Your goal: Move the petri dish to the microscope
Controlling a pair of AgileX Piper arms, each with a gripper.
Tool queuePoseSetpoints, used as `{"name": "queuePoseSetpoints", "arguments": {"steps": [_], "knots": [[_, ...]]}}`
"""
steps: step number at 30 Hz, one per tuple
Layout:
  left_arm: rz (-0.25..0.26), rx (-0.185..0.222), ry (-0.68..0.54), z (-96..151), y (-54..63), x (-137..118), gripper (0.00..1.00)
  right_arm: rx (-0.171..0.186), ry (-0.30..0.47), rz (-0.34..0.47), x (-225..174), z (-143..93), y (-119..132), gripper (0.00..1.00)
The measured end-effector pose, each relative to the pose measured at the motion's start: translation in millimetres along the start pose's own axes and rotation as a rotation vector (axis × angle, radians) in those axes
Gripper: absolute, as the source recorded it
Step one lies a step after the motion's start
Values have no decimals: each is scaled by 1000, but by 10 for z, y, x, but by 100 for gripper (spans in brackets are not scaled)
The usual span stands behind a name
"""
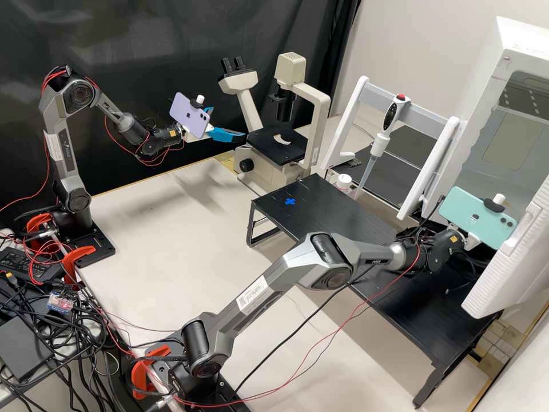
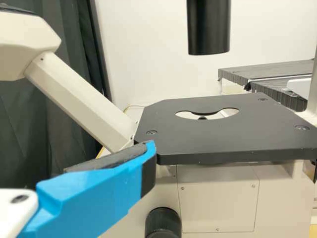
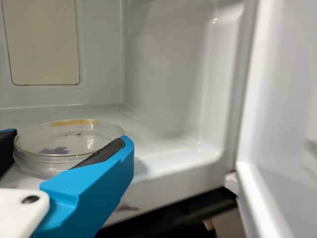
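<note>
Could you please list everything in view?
Petri dish: one, clear, inside chamber
Chamber: one, white, right side
Microscope: one, cream, rear
Frame: one, white, behind platform
Pipette: one, white, at frame
Platform: one, black, on bench
Cross: one, blue, on platform
Container: one, white, beside platform
Bench: one, pale, centre
Clamps: several, orange, arm bases
Cables: many, black, left
Phones: two, purple and green, on arms
Arms: two, grey, on bench
Left gripper: one, blue, near microscope
Right gripper: one, blue, at dish

Logos (image 1: 189, 115) on 2 phones (image 1: 200, 123)
</note>
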Motion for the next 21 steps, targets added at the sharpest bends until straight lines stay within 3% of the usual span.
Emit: {"name": "queuePoseSetpoints", "arguments": {"steps": [5,15,21], "knots": [[0,0,0,0,0,0,100,-7,30,-9,-215,21,78,0],[0,0,0,0,0,0,100,-35,212,-17,-699,-123,219,0],[0,0,0,0,0,0,100,-31,248,-39,-975,-95,214,0]]}}
